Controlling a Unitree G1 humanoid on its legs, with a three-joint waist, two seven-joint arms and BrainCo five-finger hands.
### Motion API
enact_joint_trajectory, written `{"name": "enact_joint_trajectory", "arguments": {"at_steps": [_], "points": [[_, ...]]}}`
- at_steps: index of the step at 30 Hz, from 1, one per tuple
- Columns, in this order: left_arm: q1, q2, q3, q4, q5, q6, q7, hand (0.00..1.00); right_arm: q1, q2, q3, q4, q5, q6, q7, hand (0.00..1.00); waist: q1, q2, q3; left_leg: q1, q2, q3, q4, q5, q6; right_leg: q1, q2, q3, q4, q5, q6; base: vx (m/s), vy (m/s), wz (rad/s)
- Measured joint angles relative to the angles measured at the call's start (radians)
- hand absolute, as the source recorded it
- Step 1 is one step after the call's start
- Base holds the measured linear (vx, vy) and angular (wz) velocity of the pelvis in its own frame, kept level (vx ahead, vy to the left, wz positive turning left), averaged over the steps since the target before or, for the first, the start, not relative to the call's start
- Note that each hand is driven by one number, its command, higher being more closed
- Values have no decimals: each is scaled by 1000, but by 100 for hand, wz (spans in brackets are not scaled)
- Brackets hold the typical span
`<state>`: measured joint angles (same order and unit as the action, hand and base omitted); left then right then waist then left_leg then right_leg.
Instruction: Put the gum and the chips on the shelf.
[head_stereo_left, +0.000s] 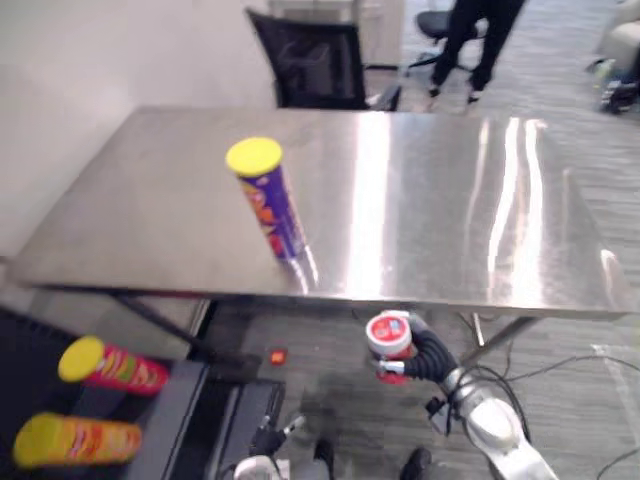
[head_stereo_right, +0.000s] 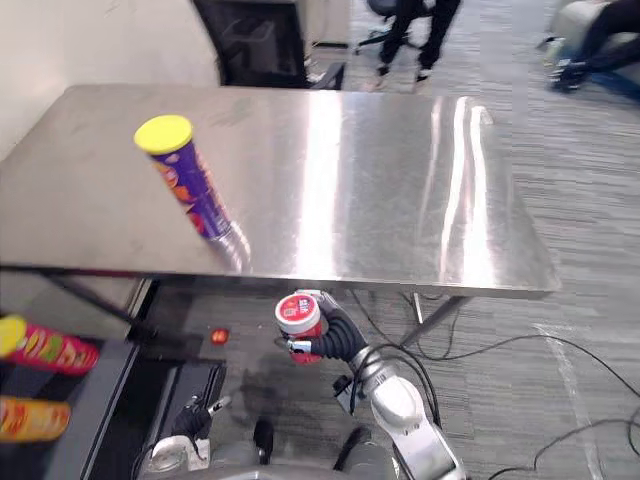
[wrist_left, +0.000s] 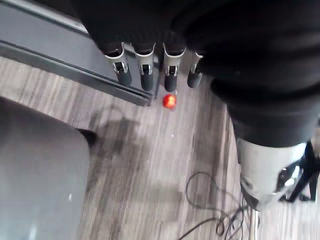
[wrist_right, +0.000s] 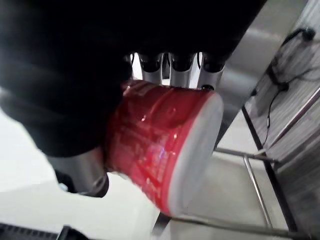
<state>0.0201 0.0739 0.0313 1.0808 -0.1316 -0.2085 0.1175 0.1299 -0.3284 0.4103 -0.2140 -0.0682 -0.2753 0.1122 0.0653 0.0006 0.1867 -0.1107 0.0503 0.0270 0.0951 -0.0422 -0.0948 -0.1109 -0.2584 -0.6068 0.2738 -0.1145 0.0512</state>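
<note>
A tall purple chips can (head_stereo_left: 268, 200) with a yellow lid stands on the steel table (head_stereo_left: 450, 200), left of its middle. A red gum tub (head_stereo_left: 388, 335) with a white lid is held below the table's front edge. My right hand (head_stereo_left: 425, 355) is shut on it, and the right wrist view shows the fingers (wrist_right: 172, 62) curled over the gum tub (wrist_right: 165, 150). My left hand (head_stereo_right: 175, 455) hangs low at the lower left over the floor. Its fingers (wrist_left: 145, 70) are straight and hold nothing.
A dark shelf (head_stereo_left: 190, 400) at the lower left carries a red chips can (head_stereo_left: 110, 367) and an orange one (head_stereo_left: 75, 440), both standing upright. A small red thing (head_stereo_left: 278, 356) lies on the floor under the table. A black office chair (head_stereo_left: 315, 65) and a person's legs (head_stereo_left: 480, 40) are beyond the table.
</note>
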Motion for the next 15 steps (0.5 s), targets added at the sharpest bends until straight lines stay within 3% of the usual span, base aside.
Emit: {"name": "enact_joint_trajectory", "arguments": {"at_steps": [1, 2, 3, 5, 6, 7, 8, 9, 10, 11, 12, 13, 15], "points": [[2, -7, 9, -7, -7, 0, 0, 0, -11, -13, 3, -3, 0, 0, 0, 100, 6, 7, 3, -11, 15, 38, -12, -1, -5, -9, -1, -13, 3, -4, -7, -171, -65, 68], [2, -19, 43, -6, -32, 1, 2, 0, -28, -37, 3, -8, 1, 0, 0, 100, 19, 21, 9, -27, 70, 203, -24, -21, 25, -11, -5, -56, 1, -5, -11, -141, -54, 69], [3, -20, 55, -5, -49, 2, 1, 0, -29, -38, -2, -10, 4, -1, -3, 100, 17, 12, 15, -33, 94, 284, 2, -30, 52, -11, -19, -78, -1, -8, -19, -115, -70, 100], [18, -30, 95, -16, -107, -1, 8, 0, -37, -57, -15, -6, 30, -1, -19, 100, 19, 20, 14, -67, 184, 455, 293, 9, 157, -45, -96, -132, 77, -31, -50, -66, -94, 93], [26, -33, 97, -26, -114, -1, 9, 0, -39, -58, -21, -10, 40, -2, -20, 100, 15, 39, 12, -86, 196, 480, 327, 25, 144, -49, -106, -153, 113, -42, -51, -89, -124, 87], [40, -35, 86, -60, -125, -1, 10, 0, -36, -52, -43, -5, 53, -6, -24, 100, 11, 45, 14, -132, 202, 551, 361, 64, 196, -71, -116, -175, 147, -74, -36, -115, -237, 109], [44, -23, 85, -64, -122, -2, 12, 0, -5, -39, -54, -7, 63, -9, -21, 100, 7, 15, 1, -111, 121, 529, 173, 157, 171, -81, -106, -216, 111, -96, -68, -134, -270, 122], [38, -20, 94, -51, -116, 2, 16, 0, 10, -33, -71, -7, 70, -15, -16, 100, -6, 25, 1, -90, 115, 530, 150, 147, 182, -67, -110, -249, 73, -82, -70, -137, -279, 123], [48, -20, 113, -53, -109, 2, 18, 0, 50, 4, -117, -2, 71, -15, -17, 100, -13, 17, 5, -54, 169, 642, 316, 49, 194, -57, -132, -299, 75, -82, -86, -138, -209, 118], [65, -24, 118, -55, -89, 0, 21, 0, 88, 24, -149, -7, 78, -15, -17, 100, -33, 5, 8, 13, 201, 700, 381, 46, 176, -39, -156, -337, 89, -91, -98, -189, -157, 132], [75, -34, 111, -41, -77, 1, 17, 0, 124, 25, -184, -7, 80, -15, -17, 100, -62, 19, -2, 90, 216, 730, 377, 63, 155, -24, -168, -383, 88, -95, -95, -122, -104, 113], [78, -38, 111, -35, -69, 1, 15, 0, 140, 24, -198, -7, 80, -15, -17, 100, -71, 27, -7, 118, 223, 736, 364, 77, 153, -22, -171, -404, 89, -96, -95, -177, 18, 111], [77, -44, 111, -5, -55, 2, 11, 0, 163, 23, -213, -7, 80, -14, -15, 100, -93, 46, -21, 168, 225, 742, 286, 186, 152, -24, -175, -471, 93, -97, -89, -151, 77, 96]]}}
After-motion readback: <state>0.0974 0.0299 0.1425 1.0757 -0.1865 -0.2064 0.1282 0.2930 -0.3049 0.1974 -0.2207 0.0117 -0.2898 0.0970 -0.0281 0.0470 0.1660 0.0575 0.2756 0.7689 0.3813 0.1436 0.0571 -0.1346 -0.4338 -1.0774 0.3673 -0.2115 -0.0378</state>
